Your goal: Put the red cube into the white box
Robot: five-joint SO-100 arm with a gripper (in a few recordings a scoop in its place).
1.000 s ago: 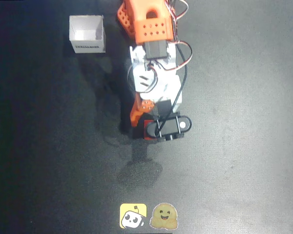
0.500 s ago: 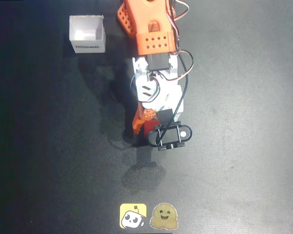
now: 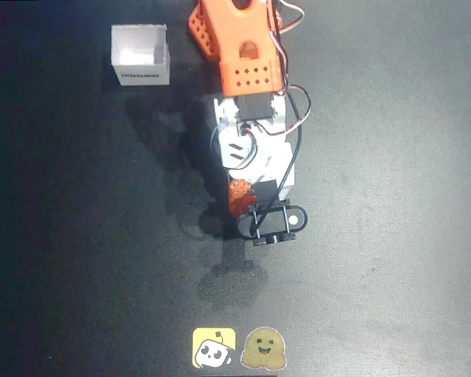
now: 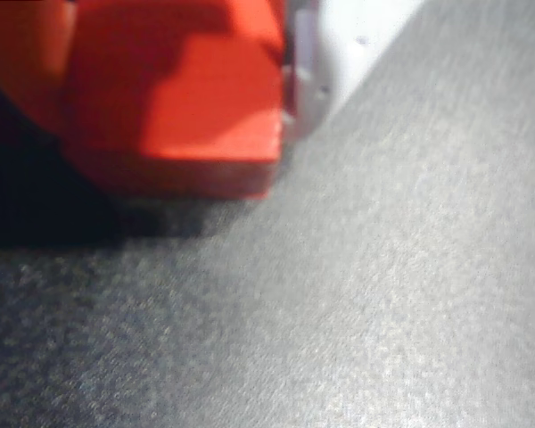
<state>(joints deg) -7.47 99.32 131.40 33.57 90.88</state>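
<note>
- While the gripper [image 3: 239,206] sat low over the dark table [image 3: 392,236] in the overhead view, the red cube [image 4: 174,89] showed in the wrist view pressed between a pale finger [image 4: 305,80] on its right and an orange part on its left, so the tool looked clenched on the cube.
- In the overhead view the cube was mostly hidden under the wrist; only a red sliver showed beside the orange jaw, well below and to the right of the white box [image 3: 140,55].
- The wrist view showed the cube's lower edge close to the table, with shadow beneath; whether it was clear of the surface could not be told.
- Judged risk: the hold seemed to sit near the cube's upper part, so a fast swing toward the box might have twisted or dropped it.
- Judged risk: the box looked light and thin-walled, so a low approach could have knocked it aside or caught the cube on its rim.
- A line of dark print ran along the box's near wall, too small to read.
- Two cartoon stickers [image 3: 239,348] lay at the table's lower edge, bearing no legible words.
</note>
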